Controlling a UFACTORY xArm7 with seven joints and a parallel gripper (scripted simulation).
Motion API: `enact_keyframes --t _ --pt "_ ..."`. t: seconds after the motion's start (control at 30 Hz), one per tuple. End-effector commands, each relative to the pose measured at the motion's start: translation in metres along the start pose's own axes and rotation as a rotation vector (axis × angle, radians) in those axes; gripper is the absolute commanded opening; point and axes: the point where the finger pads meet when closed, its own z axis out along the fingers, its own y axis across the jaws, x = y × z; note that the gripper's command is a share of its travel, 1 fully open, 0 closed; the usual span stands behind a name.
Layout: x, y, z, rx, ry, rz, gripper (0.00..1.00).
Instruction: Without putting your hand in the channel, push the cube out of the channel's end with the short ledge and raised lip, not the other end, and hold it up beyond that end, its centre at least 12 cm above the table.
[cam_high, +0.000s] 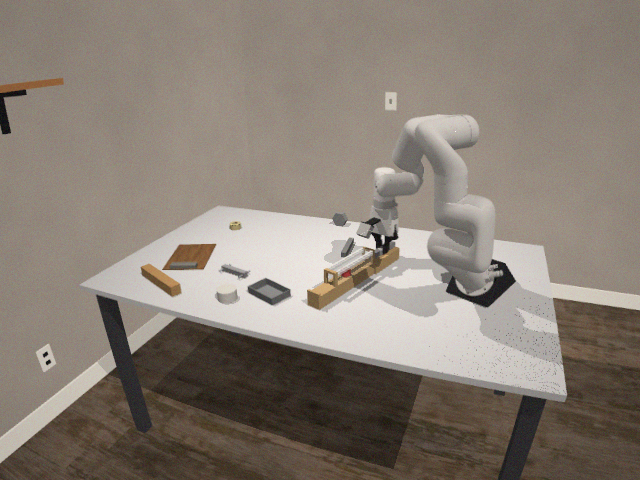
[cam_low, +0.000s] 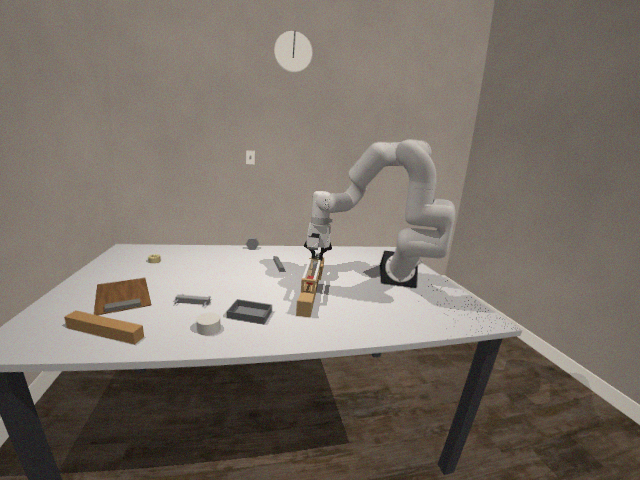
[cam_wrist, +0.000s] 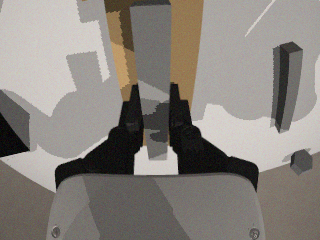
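The red cube sits inside the channel, nearer its front end; the wrist view does not show it. The channel has a wooden base and pale rails, with a wooden frame at its front mouth. A wooden ledge runs out at the front and another ledge at the back. I cannot make out the raised lip. My gripper is shut on a grey bar, above the back ledge. The bar points along the channel; its tip's distance from the cube is unclear.
Left of the channel lie another grey bar, a dark tray, a white cylinder and a grey bracket. Further left are a wooden block and a brown board.
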Motion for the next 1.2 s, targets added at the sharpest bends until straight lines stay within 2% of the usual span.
enact_keyframes --t 0.0,0.47,0.9,1.17 --pt "-0.001 0.001 -0.001 -0.003 -0.002 0.0 0.0" --pt "0.012 0.001 -0.001 -0.003 -0.002 0.0 0.0" --pt "0.049 0.002 -0.001 -0.003 -0.002 0.0 0.0" --pt "0.059 0.002 -0.001 -0.003 -0.002 0.0 0.0"
